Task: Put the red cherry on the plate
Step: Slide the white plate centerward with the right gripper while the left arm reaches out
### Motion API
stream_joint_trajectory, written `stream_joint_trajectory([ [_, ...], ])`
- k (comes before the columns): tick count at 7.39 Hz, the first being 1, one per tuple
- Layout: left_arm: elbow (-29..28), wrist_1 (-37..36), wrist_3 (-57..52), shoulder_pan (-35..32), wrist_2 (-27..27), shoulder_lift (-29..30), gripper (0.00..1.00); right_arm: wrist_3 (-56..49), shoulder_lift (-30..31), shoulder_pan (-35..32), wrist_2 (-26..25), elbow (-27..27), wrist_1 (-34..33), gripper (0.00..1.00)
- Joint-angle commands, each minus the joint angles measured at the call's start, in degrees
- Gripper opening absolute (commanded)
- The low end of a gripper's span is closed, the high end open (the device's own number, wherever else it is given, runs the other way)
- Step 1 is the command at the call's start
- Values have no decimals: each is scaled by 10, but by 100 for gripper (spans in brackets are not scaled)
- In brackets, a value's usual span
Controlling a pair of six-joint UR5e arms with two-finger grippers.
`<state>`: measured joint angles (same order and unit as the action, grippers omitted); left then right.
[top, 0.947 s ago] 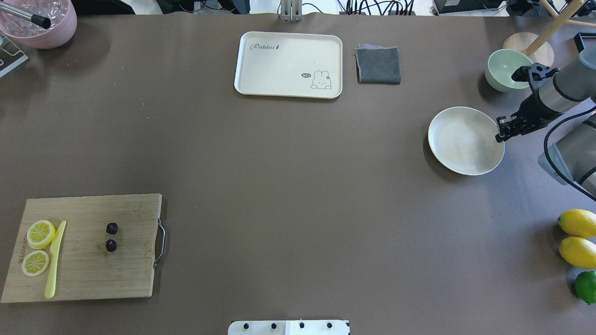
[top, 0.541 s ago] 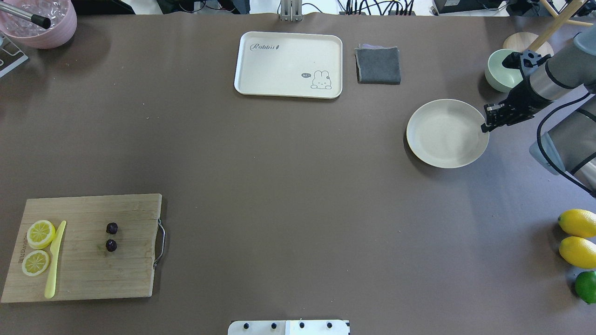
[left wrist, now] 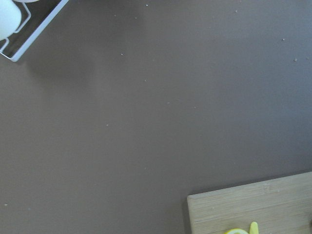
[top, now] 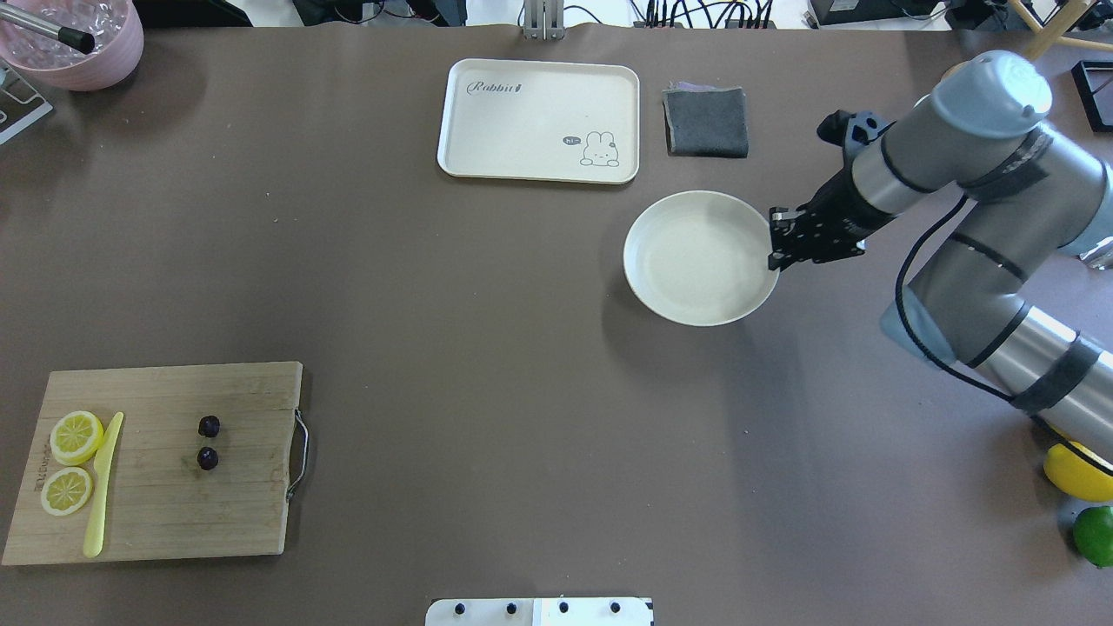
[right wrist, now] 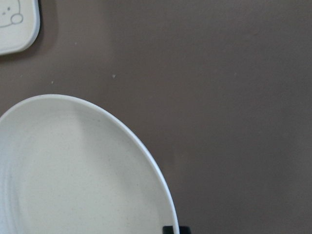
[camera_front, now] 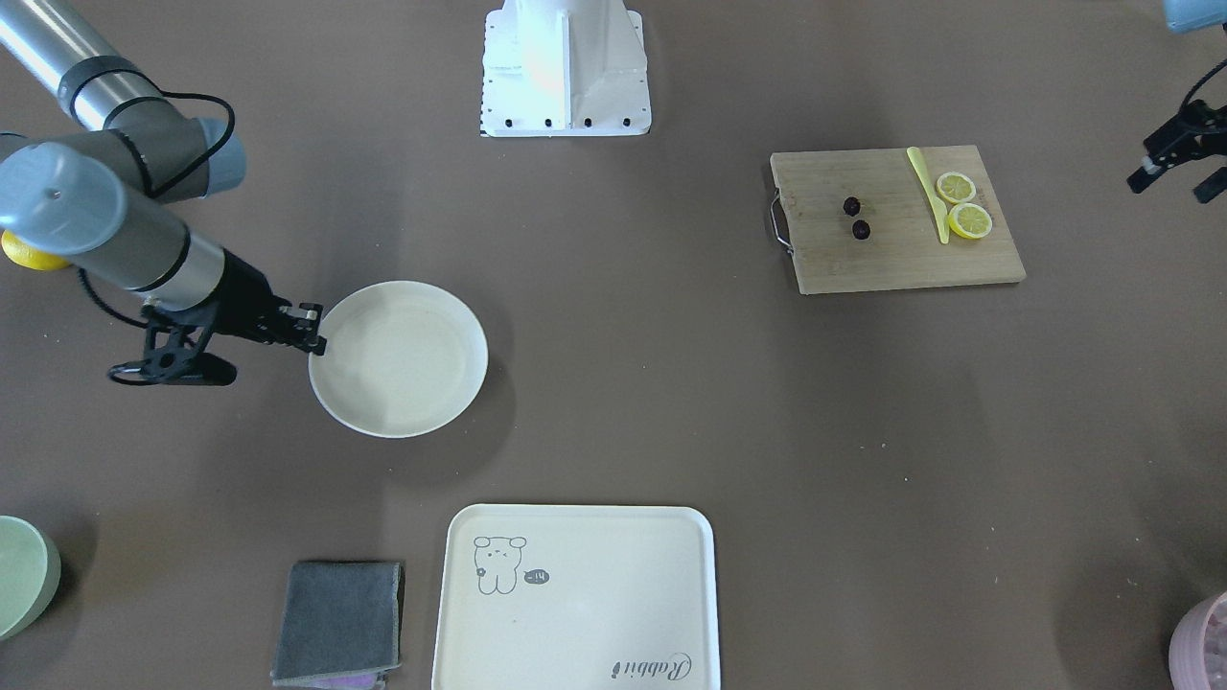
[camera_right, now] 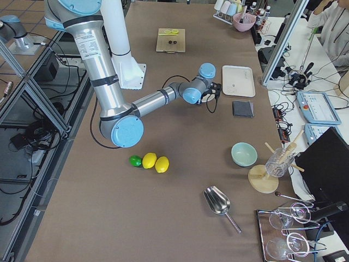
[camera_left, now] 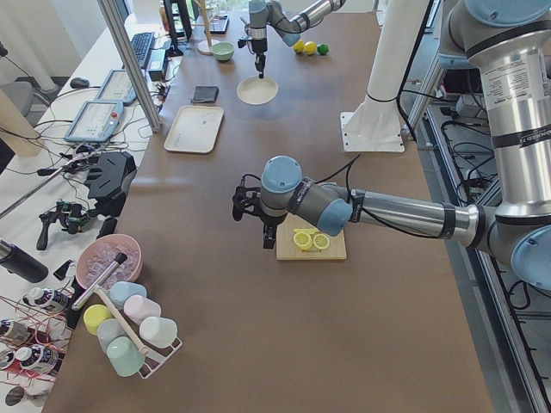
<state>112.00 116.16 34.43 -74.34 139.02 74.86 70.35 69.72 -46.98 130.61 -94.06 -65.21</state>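
The right end effector (top: 774, 249) is clamped on the rim of the cream plate (top: 696, 261), near the Rabbit tray (top: 539, 122) on the counter (top: 487, 348). The two red cherries lie well apart on the wooden cutting board (top: 174, 504), beside the yellow knife (top: 103, 487) and lemon slices (top: 76, 437). The left end effector (camera_front: 1174, 182) hangs past the board's lemon end, fingers spread open

Left: board (top: 174, 513) w/ cherries (top: 208, 458), lemon slices (top: 76, 437); right: plate (top: 696, 261) nr tray (top: 539, 122).
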Motion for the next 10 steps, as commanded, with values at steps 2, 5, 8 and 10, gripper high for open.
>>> stream_joint_trajectory([
  [2,9,122,254,179,-90,19,97,113,-18,110,-83,-45,1,0],
  [5,17,122,332,295,-180,50,97,151,-44,167,-133,-43,0,0],
  [8,10,116,367,378,-241,67,94,166,-58,194,-156,-39,-1,0],
  [10,0,116,367,394,-242,64,89,167,-60,204,-173,-38,1,0],
])
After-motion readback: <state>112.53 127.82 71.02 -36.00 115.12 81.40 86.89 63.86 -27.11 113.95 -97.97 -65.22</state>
